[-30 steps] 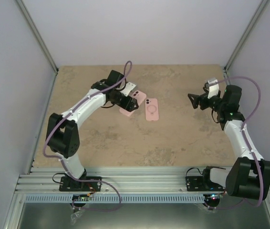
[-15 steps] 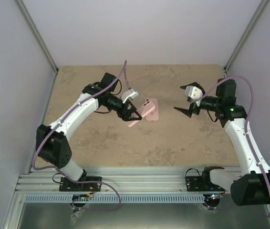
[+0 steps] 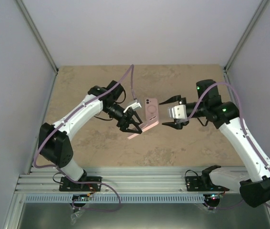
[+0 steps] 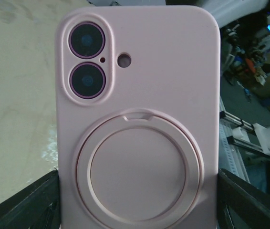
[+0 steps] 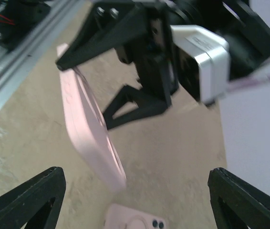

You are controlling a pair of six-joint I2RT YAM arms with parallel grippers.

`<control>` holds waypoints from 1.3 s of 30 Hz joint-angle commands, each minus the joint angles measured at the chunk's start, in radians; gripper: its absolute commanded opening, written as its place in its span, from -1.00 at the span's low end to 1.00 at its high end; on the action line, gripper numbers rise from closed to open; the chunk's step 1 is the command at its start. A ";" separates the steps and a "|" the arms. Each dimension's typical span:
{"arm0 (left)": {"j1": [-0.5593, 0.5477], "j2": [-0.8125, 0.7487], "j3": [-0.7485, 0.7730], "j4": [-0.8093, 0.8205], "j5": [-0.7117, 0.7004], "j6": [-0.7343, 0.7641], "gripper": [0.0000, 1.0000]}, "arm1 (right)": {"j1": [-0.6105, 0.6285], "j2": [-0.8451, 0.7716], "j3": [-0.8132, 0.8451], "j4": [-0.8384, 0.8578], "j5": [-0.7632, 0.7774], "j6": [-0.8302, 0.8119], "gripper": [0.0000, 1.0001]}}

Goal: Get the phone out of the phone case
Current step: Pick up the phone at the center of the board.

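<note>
My left gripper [image 3: 136, 125] is shut on a pink cased phone [image 3: 145, 126] and holds it tilted above the table. In the left wrist view the case back [image 4: 140, 95], with two camera lenses and a round ring, fills the frame between my fingers [image 4: 30, 205]. My left gripper [image 4: 137, 205] clamps its long sides. My right gripper [image 3: 162, 113] is open and empty, just right of the held phone, facing it. In the right wrist view the held phone [image 5: 89, 138] shows edge-on, apart from my right gripper [image 5: 135, 200].
A second pink phone case with a ring [image 3: 152, 109] lies flat on the stone-pattern table [image 3: 182, 143], under the two grippers; it also shows in the right wrist view [image 5: 135, 222]. Grey walls close the back and sides. A metal rail [image 3: 144, 183] runs along the near edge.
My left gripper has lifted the pink cased phone off the table and carried it right and nearer. My right arm has swung left toward it, its gripper open.
</note>
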 commanded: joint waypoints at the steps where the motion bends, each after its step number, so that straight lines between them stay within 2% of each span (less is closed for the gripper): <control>1: -0.030 0.015 0.033 -0.082 0.116 0.124 -0.05 | 0.117 -0.004 0.011 -0.078 0.101 -0.056 0.59; 10: -0.041 0.009 0.030 -0.117 0.132 0.167 -0.05 | 0.176 0.008 0.004 -0.101 0.133 -0.062 0.11; 14: -0.047 0.010 0.027 -0.116 0.136 0.168 -0.06 | 0.204 0.021 0.003 -0.095 0.149 -0.060 -0.02; 21: -0.057 0.027 0.037 -0.143 0.152 0.194 -0.06 | 0.243 0.036 0.009 -0.091 0.171 -0.055 -0.38; 25: -0.057 0.032 0.037 -0.144 0.154 0.193 -0.03 | 0.248 0.038 0.011 -0.091 0.177 -0.048 -0.76; 27: -0.057 0.033 0.037 -0.134 0.151 0.175 0.07 | 0.247 0.039 0.016 -0.083 0.177 -0.015 -0.97; 29: -0.057 0.028 0.035 -0.109 0.140 0.142 0.25 | 0.247 0.037 0.021 -0.079 0.165 0.023 -0.99; 33: -0.043 -0.007 0.037 -0.045 0.082 0.063 0.88 | 0.237 0.028 0.019 -0.076 0.143 0.083 -0.99; 35: -0.018 -0.039 0.038 -0.008 0.047 0.019 0.98 | 0.228 0.022 0.013 -0.067 0.139 0.123 -0.99; 39: 0.031 -0.128 0.037 0.083 -0.067 -0.057 0.98 | 0.211 0.017 0.005 -0.062 0.123 0.218 -0.99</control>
